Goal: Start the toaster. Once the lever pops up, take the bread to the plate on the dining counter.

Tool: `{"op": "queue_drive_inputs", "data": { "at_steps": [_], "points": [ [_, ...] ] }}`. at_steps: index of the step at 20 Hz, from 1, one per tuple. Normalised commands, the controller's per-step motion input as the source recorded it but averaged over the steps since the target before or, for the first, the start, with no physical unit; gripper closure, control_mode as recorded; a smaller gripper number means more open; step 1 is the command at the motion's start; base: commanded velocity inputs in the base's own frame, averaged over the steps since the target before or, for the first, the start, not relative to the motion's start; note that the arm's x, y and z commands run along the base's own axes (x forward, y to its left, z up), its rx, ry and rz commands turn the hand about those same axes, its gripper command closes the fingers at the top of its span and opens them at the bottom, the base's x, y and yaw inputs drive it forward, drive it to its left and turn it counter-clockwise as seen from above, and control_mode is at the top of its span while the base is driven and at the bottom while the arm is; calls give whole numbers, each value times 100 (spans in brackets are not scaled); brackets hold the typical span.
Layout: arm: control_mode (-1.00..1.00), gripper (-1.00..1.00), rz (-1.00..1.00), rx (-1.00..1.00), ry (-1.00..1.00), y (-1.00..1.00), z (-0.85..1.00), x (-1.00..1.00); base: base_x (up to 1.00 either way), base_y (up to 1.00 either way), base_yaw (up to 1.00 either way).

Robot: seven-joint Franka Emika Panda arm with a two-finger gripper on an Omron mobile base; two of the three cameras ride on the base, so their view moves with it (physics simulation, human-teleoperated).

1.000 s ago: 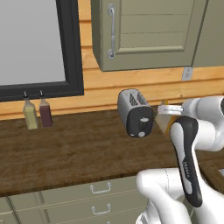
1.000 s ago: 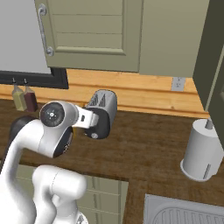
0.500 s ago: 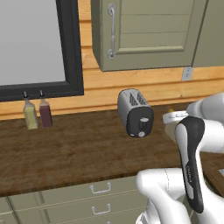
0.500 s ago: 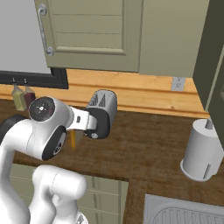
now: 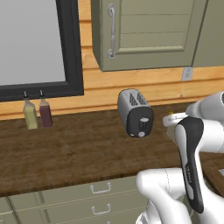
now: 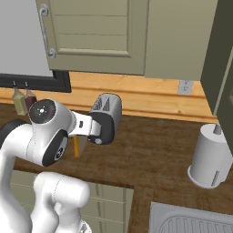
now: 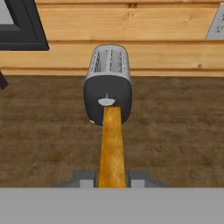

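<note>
Bread [image 7: 112, 146]: one golden-crusted slice, seen edge-on, was clamped between the two fingertips of the pincer [image 7: 112, 180], which had closed narrowly on it. It was held above the dark wood table [image 7: 175, 131], short of the toaster [image 7: 108, 83], its far end lined up with the black end panel. Toaster: silver-grey, two slots, stood on the table against the plank wall. Two small bottles [image 5: 36, 113] stood well to its left; a paper-towel roll [image 6: 209, 154] stood to its right.

bread [image 7: 112, 148] edge-on, clamped between jaws | toaster [image 7: 108, 85] ahead on wood counter [image 7: 183, 131], slots up
</note>
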Motion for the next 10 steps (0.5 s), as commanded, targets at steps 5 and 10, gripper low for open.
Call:
{"op": "queue_drive_inputs", "data": {
  "at_steps": [5, 10],
  "points": [
    [100, 100, 0, 0, 0, 0, 0, 0, -32, -10, -17],
    [100, 100, 0, 0, 0, 0, 0, 0, -38, -20, -46]
  ]
}}
